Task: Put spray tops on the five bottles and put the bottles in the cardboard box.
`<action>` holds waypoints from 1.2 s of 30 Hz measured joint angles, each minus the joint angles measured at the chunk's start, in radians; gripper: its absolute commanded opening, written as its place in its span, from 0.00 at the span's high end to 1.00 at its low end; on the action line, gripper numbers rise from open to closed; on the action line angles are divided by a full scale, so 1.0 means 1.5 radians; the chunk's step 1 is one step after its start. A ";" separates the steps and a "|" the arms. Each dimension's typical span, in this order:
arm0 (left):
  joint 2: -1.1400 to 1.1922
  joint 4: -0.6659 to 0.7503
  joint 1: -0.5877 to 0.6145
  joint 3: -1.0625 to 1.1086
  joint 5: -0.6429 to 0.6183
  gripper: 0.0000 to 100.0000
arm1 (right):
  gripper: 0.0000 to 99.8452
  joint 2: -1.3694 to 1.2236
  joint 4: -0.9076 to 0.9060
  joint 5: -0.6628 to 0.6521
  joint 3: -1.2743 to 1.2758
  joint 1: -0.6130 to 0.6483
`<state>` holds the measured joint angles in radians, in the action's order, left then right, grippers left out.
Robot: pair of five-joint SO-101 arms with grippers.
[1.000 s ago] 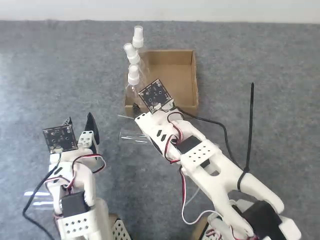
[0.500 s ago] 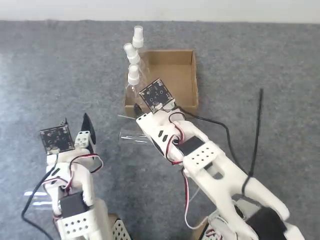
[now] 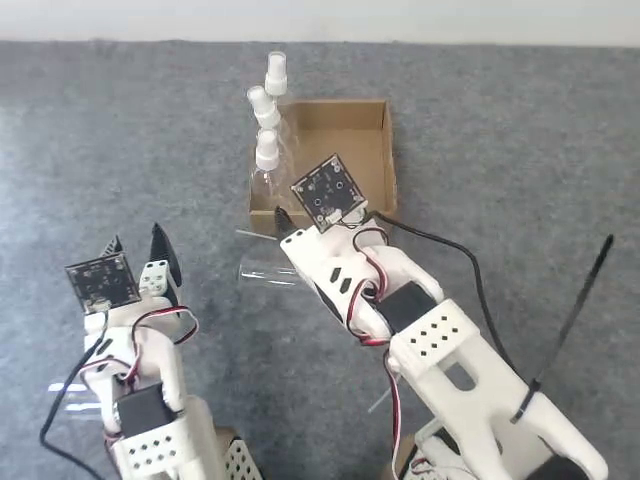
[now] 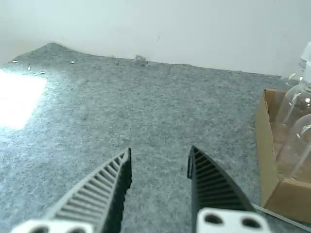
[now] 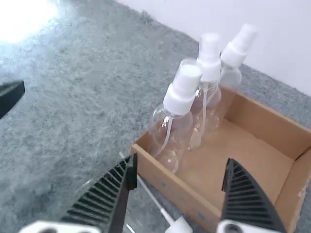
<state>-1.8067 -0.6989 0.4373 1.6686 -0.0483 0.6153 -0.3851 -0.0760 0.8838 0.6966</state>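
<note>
Three bottles [image 3: 267, 152] with spray tops stand in a row along the 9 o'clock wall of the cardboard box [image 3: 352, 150], which sits toward 12 o'clock on the bench [image 3: 520, 140]. A clear bottle [image 3: 265, 270] lies on its side just off the box's 7 o'clock corner. The right tool [image 5: 179, 167] hangs released over the box's near wall. The left tool [image 4: 159, 156], likewise released, hovers at 8 o'clock, well apart from the box.

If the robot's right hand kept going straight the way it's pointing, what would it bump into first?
Most likely the near wall of the cardboard box, with a capped bottle just behind it. A loose spray top lies just short of it; depth is unclear.
</note>
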 measured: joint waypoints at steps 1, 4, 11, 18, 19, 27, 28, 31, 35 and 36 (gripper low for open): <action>0.000 0.000 0.000 0.000 0.000 0.82 | 0.76 0.002 -0.025 0.000 -0.010 0.000; 0.000 0.000 0.000 0.000 0.000 0.82 | 0.76 0.003 -0.099 0.000 -0.050 0.000; 0.000 0.004 0.023 0.000 0.000 0.82 | 0.76 0.003 -0.212 -0.003 -0.109 0.005; 0.000 0.023 0.043 0.000 0.000 0.82 | 0.76 0.003 -0.272 -0.064 -0.113 0.083; 0.000 0.023 0.049 0.000 -0.001 0.82 | 0.76 0.003 -0.274 -0.066 -0.113 0.094; 0.000 0.023 0.077 0.000 -0.042 0.82 | 0.76 -0.009 -0.278 -0.071 -0.114 0.122; 0.000 0.023 0.077 0.000 -0.042 0.82 | 0.76 -0.025 -0.278 -0.072 -0.120 0.123; 0.000 0.023 0.082 0.000 -0.043 0.82 | 0.75 -0.094 -0.278 -0.072 -0.150 0.134; 0.000 0.023 0.080 0.000 -0.043 0.82 | 0.75 -0.183 -0.278 -0.081 -0.175 0.133; 0.000 0.023 0.080 0.000 -0.043 0.82 | 0.75 -0.198 -0.278 -0.091 -0.179 0.133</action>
<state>-1.8067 -0.6651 0.5570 1.6686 -0.1128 0.3176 -0.8025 -0.2125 0.6153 0.8961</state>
